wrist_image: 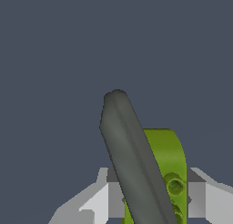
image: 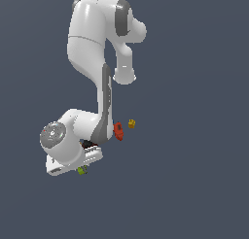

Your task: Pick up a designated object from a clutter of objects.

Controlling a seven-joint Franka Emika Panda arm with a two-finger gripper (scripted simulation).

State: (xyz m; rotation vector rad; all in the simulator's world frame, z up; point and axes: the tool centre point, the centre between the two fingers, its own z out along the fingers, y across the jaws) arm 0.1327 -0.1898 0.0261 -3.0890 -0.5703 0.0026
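With the green piece [wrist_image: 166, 159] and a dark grey bar [wrist_image: 129, 155] sitting between the fingers [wrist_image: 207, 200] at the wrist view's lower centre, seemingly grasped though contact is unclear, lift straight and slowly, clear of the red item [image: 118, 131] mid-frame.

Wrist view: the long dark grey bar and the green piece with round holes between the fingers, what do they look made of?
The long dark grey bar looks like matte rubber or plastic: dull, no sharp highlights. The green piece with round holes looks like smooth moulded plastic: flat even colour, rounded corner. Being renders, neither is certain.
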